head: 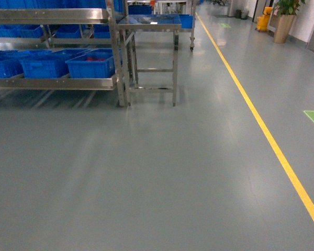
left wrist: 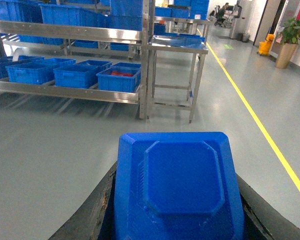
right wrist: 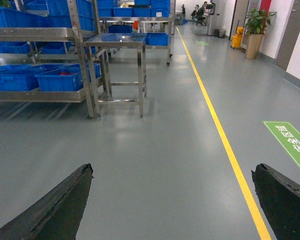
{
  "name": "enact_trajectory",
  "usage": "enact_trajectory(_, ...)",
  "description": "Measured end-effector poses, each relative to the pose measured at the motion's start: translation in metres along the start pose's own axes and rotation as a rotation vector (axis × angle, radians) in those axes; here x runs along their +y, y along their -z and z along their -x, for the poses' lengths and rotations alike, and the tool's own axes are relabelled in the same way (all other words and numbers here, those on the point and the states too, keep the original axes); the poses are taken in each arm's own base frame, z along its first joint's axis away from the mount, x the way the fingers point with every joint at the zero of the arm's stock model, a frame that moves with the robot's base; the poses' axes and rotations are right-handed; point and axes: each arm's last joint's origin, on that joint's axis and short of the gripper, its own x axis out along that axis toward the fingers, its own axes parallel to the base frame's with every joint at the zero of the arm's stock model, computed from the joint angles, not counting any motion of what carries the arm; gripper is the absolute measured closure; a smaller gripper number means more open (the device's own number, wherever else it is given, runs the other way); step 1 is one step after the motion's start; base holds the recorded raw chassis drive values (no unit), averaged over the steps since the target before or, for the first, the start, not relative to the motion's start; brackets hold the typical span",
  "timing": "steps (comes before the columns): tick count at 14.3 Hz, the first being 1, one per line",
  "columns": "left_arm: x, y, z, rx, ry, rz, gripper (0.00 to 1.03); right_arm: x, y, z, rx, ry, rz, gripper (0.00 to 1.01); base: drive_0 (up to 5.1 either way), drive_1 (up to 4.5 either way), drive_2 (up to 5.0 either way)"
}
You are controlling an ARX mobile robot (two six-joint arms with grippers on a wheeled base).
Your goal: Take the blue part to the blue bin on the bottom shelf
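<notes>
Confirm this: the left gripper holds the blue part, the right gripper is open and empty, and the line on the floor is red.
Not red. The floor line is yellow, as the right wrist view shows. The left gripper holds the blue part; the right gripper is open and empty.

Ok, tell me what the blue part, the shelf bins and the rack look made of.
Blue part: looks like matte moulded plastic, with fine ridges.
Blue bins: likely rigid plastic, ribbed walls.
Bottom shelf rail: shiny metal, probably stainless steel, mirror glare.
</notes>
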Motion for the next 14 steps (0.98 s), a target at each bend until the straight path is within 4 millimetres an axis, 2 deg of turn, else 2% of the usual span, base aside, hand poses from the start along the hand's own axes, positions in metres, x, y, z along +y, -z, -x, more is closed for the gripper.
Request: enact_trajectory(14,-0.0001,-0.0006,0.0002,-0.007,0.001,0.000,0.60,0.0000,0.0004,0.0000,0.005,0.000,0.000,0.03,0.0,3.96,-4.0)
